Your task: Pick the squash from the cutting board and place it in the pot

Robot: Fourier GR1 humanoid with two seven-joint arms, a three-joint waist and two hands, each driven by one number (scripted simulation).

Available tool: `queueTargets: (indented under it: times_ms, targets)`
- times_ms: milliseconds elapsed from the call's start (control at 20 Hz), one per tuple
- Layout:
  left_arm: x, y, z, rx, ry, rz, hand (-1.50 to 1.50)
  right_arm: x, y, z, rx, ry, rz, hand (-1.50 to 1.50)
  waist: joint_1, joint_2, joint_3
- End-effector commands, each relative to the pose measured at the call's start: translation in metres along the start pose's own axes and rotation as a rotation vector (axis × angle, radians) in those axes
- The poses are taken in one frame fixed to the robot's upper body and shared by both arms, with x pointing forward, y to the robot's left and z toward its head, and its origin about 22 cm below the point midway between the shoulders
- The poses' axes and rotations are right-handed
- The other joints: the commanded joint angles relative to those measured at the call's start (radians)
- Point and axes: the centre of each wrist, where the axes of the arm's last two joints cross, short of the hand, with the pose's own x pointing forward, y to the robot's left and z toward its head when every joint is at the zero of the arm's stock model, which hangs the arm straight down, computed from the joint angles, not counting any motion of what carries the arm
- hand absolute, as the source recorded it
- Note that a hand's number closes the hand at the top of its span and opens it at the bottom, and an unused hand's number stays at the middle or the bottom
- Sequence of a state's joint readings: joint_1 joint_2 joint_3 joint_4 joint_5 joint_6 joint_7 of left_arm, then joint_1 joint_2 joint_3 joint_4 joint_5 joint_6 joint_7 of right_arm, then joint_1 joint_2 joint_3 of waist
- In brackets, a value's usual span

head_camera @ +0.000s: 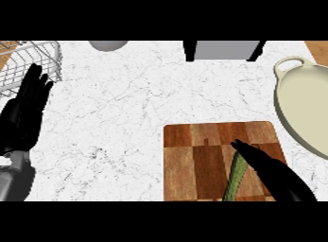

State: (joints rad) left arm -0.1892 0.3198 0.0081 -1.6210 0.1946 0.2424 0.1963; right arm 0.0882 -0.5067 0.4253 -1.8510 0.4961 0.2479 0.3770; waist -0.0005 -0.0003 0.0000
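No readable text, no labels, no brand marks, no numbers, no signs appeared anywhere in the head view, neither on the counter's surface nor on anything resting upon it

Count relative to the brown checkered wooden cutting board (208, 160): 1 board. 1 long green squash (236, 176) lying on its right half. 1 cream oval pot (313, 111) with a loop handle, just right of the board. 1 wire dish rack (16, 66) far up-left of it. 1 grey round object (108, 45) (cut off by the top edge) up-left. 1 grey box with black legs (226, 49) straight above. 2 black hands: right hand (267, 165) over the board, left hand (23, 113) well left of it.
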Motion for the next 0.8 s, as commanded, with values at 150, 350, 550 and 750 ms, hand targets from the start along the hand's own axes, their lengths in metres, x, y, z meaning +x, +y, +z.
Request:
queueTargets:
  times_ms: [150,350,550,750]
  targets:
    - [0.017,0.020,-0.007,-0.008,-0.005,-0.005,0.00,0.011,0.016,-0.014,0.006,-0.009,-0.012,-1.50,0.001,0.000,0.000]
    - [0.007,0.008,0.019,-0.002,-0.020,-0.013,0.00,-0.006,-0.008,-0.011,0.002,0.028,0.027,-1.50,0.002,-0.001,0.000]
    - [-0.008,0.004,-0.008,-0.008,-0.012,-0.004,0.00,-0.005,0.023,-0.045,0.017,0.055,0.019,-1.50,0.000,0.001,0.000]
    - [-0.003,-0.012,0.007,-0.003,-0.010,-0.007,0.00,-0.007,0.044,-0.044,0.034,0.028,0.014,-1.50,0.001,0.000,0.000]
